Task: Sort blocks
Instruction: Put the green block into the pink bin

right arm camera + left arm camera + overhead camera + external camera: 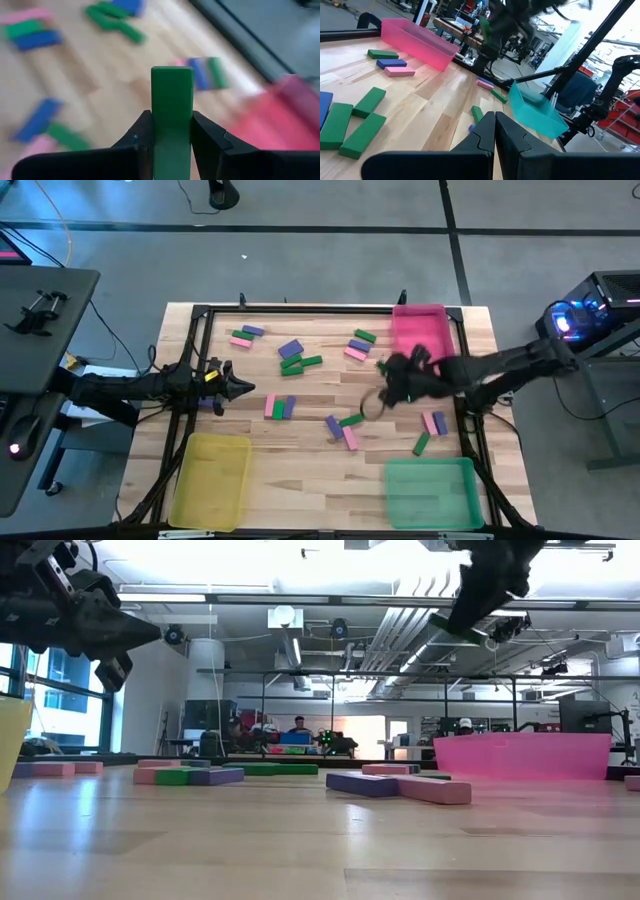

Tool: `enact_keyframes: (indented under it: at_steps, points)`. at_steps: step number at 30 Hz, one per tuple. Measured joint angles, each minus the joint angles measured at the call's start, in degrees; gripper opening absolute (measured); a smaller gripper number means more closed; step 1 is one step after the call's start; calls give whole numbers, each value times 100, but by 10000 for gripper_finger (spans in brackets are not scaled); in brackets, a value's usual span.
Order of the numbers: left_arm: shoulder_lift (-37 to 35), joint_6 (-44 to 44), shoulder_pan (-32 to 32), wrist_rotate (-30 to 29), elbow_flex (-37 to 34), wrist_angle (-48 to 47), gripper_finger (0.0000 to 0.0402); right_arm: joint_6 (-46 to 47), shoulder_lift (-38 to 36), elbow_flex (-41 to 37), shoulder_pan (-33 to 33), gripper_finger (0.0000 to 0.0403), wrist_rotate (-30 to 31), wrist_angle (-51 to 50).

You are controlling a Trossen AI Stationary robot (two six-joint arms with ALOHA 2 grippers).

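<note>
Green block [172, 100] pinched in right claw [172, 131], left claw [494, 131] pressed together, three trays [432, 492].

We see the green block [172, 100] only in part, its lower end hidden between the right gripper [172, 137]'s fingers; around it the other blocks blur, and the pink tray [280, 112] beside it is smeared.

The right arm reaches in from the right side toward the worktop's middle, raised above the surface. Its end effector [172, 131] has both fingers pressed against the sides of a green block [172, 100]. The left arm waits at the left side, its end effector [495, 131] closed, fingers touching
</note>
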Motion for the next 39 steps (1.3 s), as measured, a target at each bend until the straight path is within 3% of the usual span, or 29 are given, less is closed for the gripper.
enact_keyframes:
  at_steps: [3, 7, 13, 18, 22, 32, 39]
  points:
    - [0, -1, -1, 0, 0, 1, 0, -418, 13, 132, -983, 71, -70, -340]
    - [0, -1, -1, 0, 0, -1, 0, -1233, 23, -113, -2536, 71, -813, -228]
    - [0, -1, -1, 0, 0, -3, 0, -2234, 35, -1110, -4672, 71, -2207, 1037]
    - [0, -4, -1, 0, 0, -1, 0, -2389, 39, -1845, -5760, 71, -3015, 1876]
    - [0, -1, -1, 0, 0, -1, 0, -2406, 201, -2262, -6131, 71, -3420, 2209]
    - [0, -4, -1, 0, 0, -1, 0, -2548, 1008, -2205, -6144, 71, -3260, 2096]
    - [0, -4, -1, 0, 0, -2, 0, -2693, 1025, -2184, -6145, 185, -3257, 2007]
